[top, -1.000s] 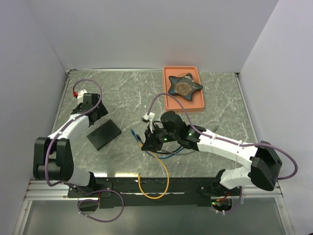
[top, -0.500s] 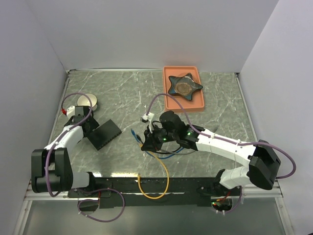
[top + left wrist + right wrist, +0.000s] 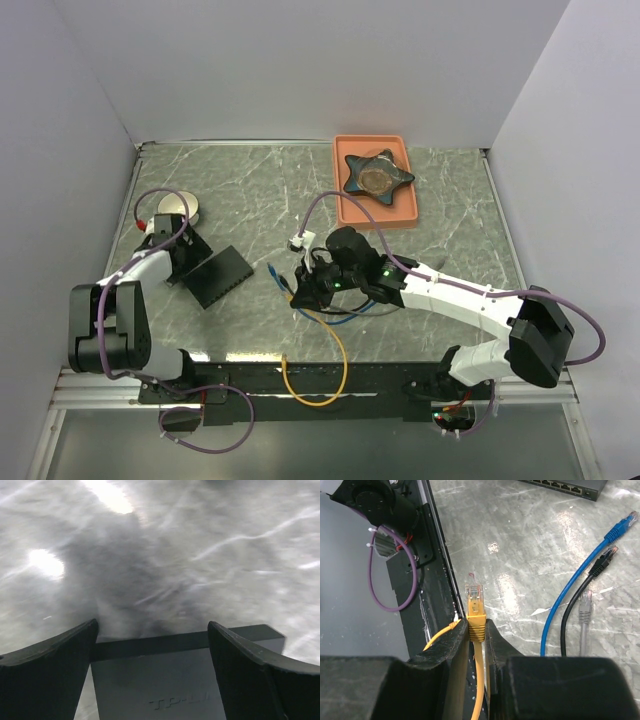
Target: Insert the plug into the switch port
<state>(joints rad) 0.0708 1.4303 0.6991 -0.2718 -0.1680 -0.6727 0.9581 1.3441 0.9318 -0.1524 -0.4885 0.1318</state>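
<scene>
Gripping the yellow plug (image 3: 474,600) in your right gripper (image 3: 476,629), you must next align it with a switch port (image 3: 560,486) while your left gripper (image 3: 152,627), jaws apart, straddles the switch (image 3: 160,685).

Your left hand (image 3: 172,262) sits at the left end of the flat black switch box (image 3: 218,275), which lies slanted on the marble worktop (image 3: 260,190). Your right hand (image 3: 303,292) is held up over mid-worktop, where the yellow cable (image 3: 335,365) meets it and loops toward the near edge. A blue cable (image 3: 277,271) tip lies between box and right hand. The dark star-shaped object (image 3: 378,174) rests in the orange tray (image 3: 345,205) at the back.
</scene>
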